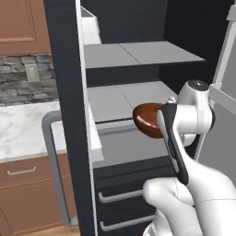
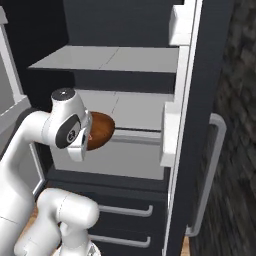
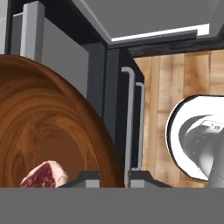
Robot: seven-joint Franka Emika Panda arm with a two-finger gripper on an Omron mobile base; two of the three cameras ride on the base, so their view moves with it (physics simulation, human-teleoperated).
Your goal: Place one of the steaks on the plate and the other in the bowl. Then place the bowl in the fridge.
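One steak (image 3: 43, 174) is seen lying in the bowl (image 1: 148, 120), which is held by its rim in the closed gripper (image 3: 114, 176) in front of the open fridge (image 2: 150, 60), level with the middle shelf (image 1: 124, 99). If the bowl is tilted or knocked against the shelf edge, the steak could be spilled or the thin rim grip lost.

The glossy reddish-brown bowl (image 1: 146, 119) hung level before the open black fridge (image 1: 69, 115), near its lower grey shelf (image 1: 117, 101). One red steak (image 3: 43, 175) lay inside the bowl.
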